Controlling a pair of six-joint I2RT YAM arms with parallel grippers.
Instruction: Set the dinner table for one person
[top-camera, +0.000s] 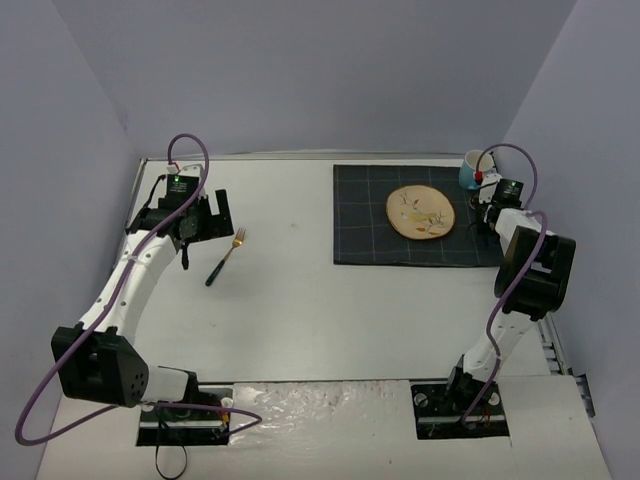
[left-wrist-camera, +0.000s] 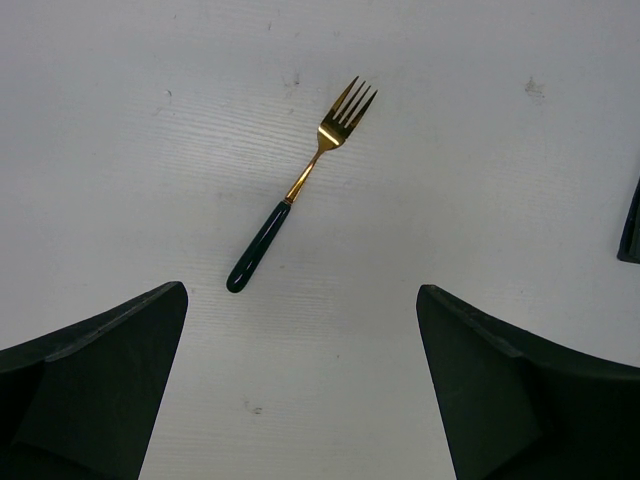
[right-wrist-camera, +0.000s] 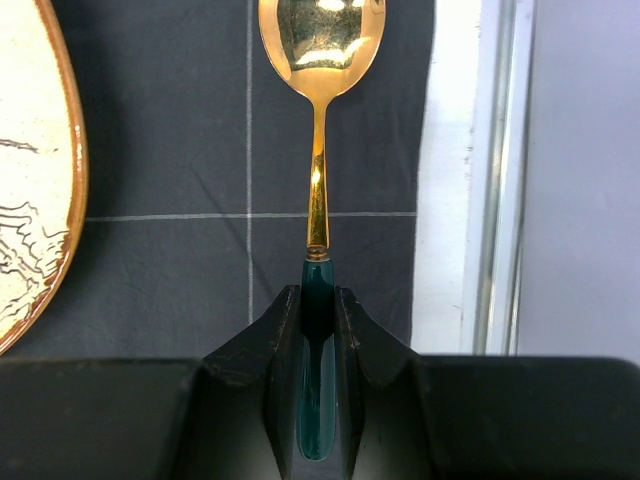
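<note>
right gripper (right-wrist-camera: 318, 320) is clenched on the dark green handle of a gold spoon (right-wrist-camera: 320, 60), bowl pointing away over the checked mat (right-wrist-camera: 170, 150), just right of the plate (right-wrist-camera: 30, 200) — whether it touches the cloth i cannot tell. left gripper (left-wrist-camera: 302, 288) hangs spread wide above the white dinner table (top-camera: 300, 320) — a gold fork (left-wrist-camera: 300, 185) lies flat beyond its fingers, well left of the mat. blue mug (top-camera: 470, 170) stands at the mat's far right corner.

Left end effector (left-wrist-camera: 302, 288) spread, right one (right-wrist-camera: 318, 295) clamped
</note>
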